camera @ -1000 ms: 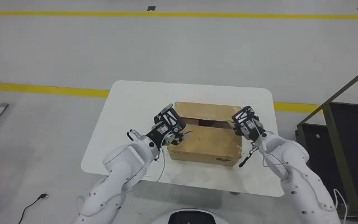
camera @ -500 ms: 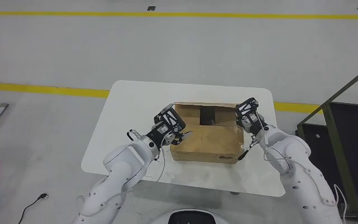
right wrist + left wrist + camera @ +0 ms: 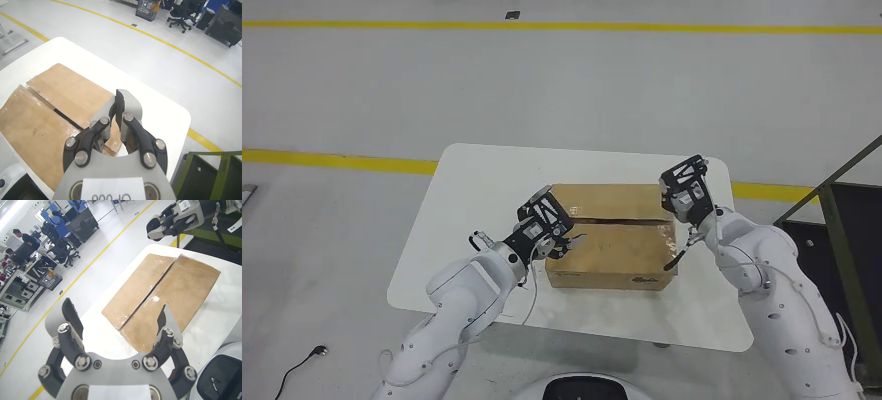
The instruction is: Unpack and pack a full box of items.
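The left end effector [image 3: 115, 306] stands open, its two ribbed fingers [image 3: 72, 315] spread wide and holding nothing. In the top view the left end effector [image 3: 560, 235] sits at the 9 o'clock end of a brown cardboard box [image 3: 612, 240]. From its own wrist camera, one fingertip lies over the corner of the box's near flap. Whether it touches the cardboard cannot be told.

The right end effector [image 3: 118, 100] is closed, its dark pads pressed together with no flap between them. In the top view the right end effector [image 3: 685, 190] hangs over the box's 2 o'clock corner, and in the left wrist view it [image 3: 153, 235] is raised clear above the far end of the box [image 3: 179, 285].

The box rests flat on a white counter with rounded corners [image 3: 482, 200], a little toward 3 o'clock from the counter's middle. Its two long top flaps are folded down and glossy with clear tape. A narrow dark seam runs between them from 9 to 3 o'clock. The near flap [image 3: 37, 117] carries a small pen mark.

A green metal frame [image 3: 842, 220] stands on the floor at 3 o'clock, near the counter, and a yellow floor line [image 3: 332, 160] runs behind the counter.
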`<act>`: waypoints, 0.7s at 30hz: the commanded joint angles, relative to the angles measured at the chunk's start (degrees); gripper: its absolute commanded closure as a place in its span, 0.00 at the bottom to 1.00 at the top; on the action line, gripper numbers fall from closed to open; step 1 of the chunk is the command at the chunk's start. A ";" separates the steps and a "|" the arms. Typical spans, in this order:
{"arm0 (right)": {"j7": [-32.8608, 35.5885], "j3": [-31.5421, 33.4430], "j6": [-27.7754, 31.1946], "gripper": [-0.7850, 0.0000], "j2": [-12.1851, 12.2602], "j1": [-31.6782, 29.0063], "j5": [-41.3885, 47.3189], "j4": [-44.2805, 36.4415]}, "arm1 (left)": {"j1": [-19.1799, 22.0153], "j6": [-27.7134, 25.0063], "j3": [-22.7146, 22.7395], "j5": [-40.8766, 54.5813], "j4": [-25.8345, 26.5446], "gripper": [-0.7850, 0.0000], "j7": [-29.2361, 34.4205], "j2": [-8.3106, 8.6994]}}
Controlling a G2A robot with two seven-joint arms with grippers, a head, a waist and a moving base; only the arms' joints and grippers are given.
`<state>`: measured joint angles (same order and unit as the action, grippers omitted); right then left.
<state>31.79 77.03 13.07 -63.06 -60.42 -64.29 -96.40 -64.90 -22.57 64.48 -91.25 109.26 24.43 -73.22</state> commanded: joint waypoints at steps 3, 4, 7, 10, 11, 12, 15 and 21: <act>0.26 -0.79 -0.43 0.91 -0.21 1.32 0.21 1.15 | 0.00 0.00 0.00 0.00 0.00 0.00 0.00 0.00; -0.03 -0.87 -0.79 0.68 -0.27 1.39 0.46 1.30 | 0.00 0.00 0.00 0.00 0.00 0.00 0.00 0.00; -1.43 -0.37 -1.31 0.63 -0.34 0.81 1.57 1.18 | 0.00 0.00 0.00 0.00 0.00 0.00 0.00 0.00; -3.81 1.97 -1.09 0.44 -0.22 -1.29 4.91 0.02 | 0.00 0.00 0.00 0.00 0.00 0.00 0.00 0.00; -4.89 3.18 -1.09 0.44 -0.13 -2.39 6.14 -0.61 | 0.00 0.00 0.00 0.00 0.00 0.00 0.00 0.00; -6.03 4.43 -1.06 0.44 -0.02 -3.59 6.83 -1.33 | 0.00 0.00 0.00 0.00 0.00 0.00 0.00 0.00; -9.90 8.23 -1.29 0.52 0.28 -8.14 8.49 -2.91 | 0.00 0.00 0.00 0.00 0.00 0.00 0.00 0.00; -18.30 15.22 -3.07 1.00 0.40 -16.42 13.83 -2.35 | -0.05 -0.71 -0.90 -0.62 -0.02 0.00 -0.92 -0.02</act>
<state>14.58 91.25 9.99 -62.66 -75.67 -51.53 -99.16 -65.20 -22.73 63.95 -91.66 109.29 23.55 -73.23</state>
